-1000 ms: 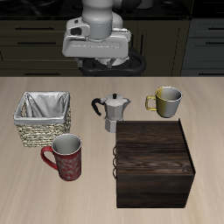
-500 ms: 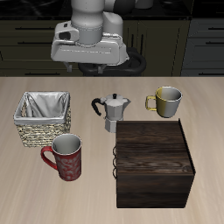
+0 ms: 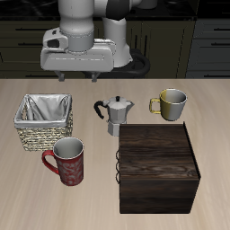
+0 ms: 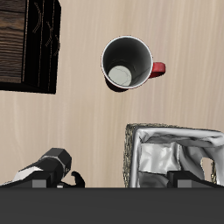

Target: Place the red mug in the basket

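Observation:
The red mug [image 3: 66, 161] stands upright on the table near its front edge, just in front of the basket [image 3: 42, 122], handle pointing away from the wooden box. The basket is tan wicker with a silvery cloth lining and holds nothing. My gripper [image 3: 76, 79] hangs high above the back of the table, behind the basket and the moka pot, apart from everything. Its fingers are wide apart and empty. The wrist view looks straight down on the mug [image 4: 127, 63] and on part of the basket [image 4: 171, 157], with the gripper [image 4: 114, 182] at the frame's edge.
A grey moka pot [image 3: 114, 114] stands mid-table. A yellowish-olive mug [image 3: 171, 104] stands beside it. A large dark wooden box [image 3: 159, 167] sits near the front edge, next to the red mug; it also shows in the wrist view [image 4: 31, 44].
My gripper has moved sideways across the back of the table, from behind the moka pot toward the basket's side. Nothing on the table has moved.

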Robot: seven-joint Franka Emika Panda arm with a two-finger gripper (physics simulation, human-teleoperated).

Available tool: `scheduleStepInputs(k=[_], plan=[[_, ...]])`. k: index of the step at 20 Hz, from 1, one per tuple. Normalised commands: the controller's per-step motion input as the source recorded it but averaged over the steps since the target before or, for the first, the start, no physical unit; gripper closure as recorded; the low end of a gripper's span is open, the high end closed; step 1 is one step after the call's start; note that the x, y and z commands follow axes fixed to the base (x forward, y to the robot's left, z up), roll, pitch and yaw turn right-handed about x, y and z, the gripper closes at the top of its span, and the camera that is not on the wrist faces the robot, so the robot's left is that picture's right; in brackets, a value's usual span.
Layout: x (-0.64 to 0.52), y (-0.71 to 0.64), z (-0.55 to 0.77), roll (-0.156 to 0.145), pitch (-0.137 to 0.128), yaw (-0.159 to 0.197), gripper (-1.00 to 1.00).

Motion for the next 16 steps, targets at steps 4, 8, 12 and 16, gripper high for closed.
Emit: scheduleStepInputs(k=[4, 8, 12, 16], plan=[[0.13, -0.12, -0.02, 0.033, -0.010, 0.053, -1.00], [0.24, -0.27, 0.01, -0.011, -0.012, 0.059, -1.00], [0.21, -0.23, 0.00, -0.023, -0.005, 0.022, -1.00], [0.13, -0.23, 0.06, -0.034, -0.007, -0.035, -1.00]])
